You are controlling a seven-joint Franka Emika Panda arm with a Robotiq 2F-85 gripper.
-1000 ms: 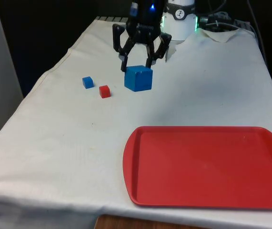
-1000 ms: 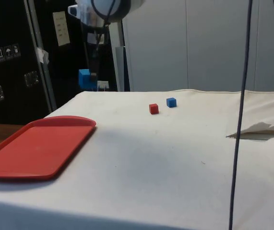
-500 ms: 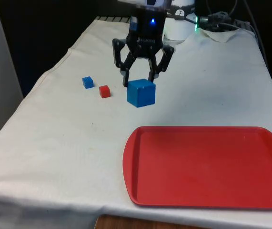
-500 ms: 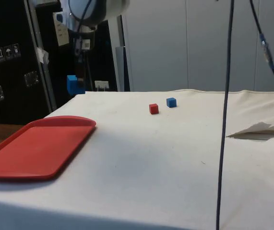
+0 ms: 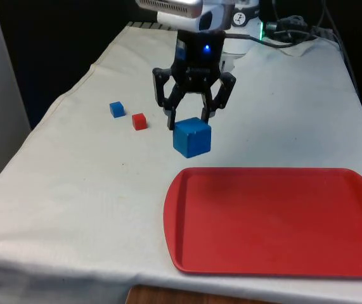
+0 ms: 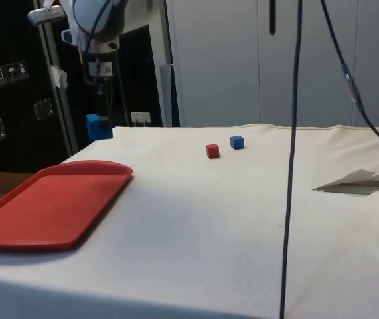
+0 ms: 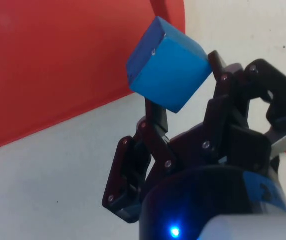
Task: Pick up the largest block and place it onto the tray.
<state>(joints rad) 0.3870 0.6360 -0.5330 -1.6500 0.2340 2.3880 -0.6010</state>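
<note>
Blue and boxy, the large block (image 5: 192, 137) hangs clear of the white cloth (image 5: 92, 183), pinched between the two fingers of my black gripper (image 5: 194, 118), which are closed only as far as the block's width allows. Seen from my wrist, the block (image 7: 167, 65) sits tilted in my grip, one finger (image 7: 155, 120) pressed to its lower face and the other (image 7: 218, 75) to its far side. It hovers just beyond the far edge of the red tray (image 5: 276, 221), near that tray's corner on the front view's left. A small red block (image 5: 139, 121) and a small blue block (image 5: 116, 109) rest on the cloth beside each other, off to the front view's left of my gripper. From the side, the held block (image 6: 98, 125) shows beyond the tray (image 6: 50, 203), though my fingers there are hard to make out against the dark background.
</note>
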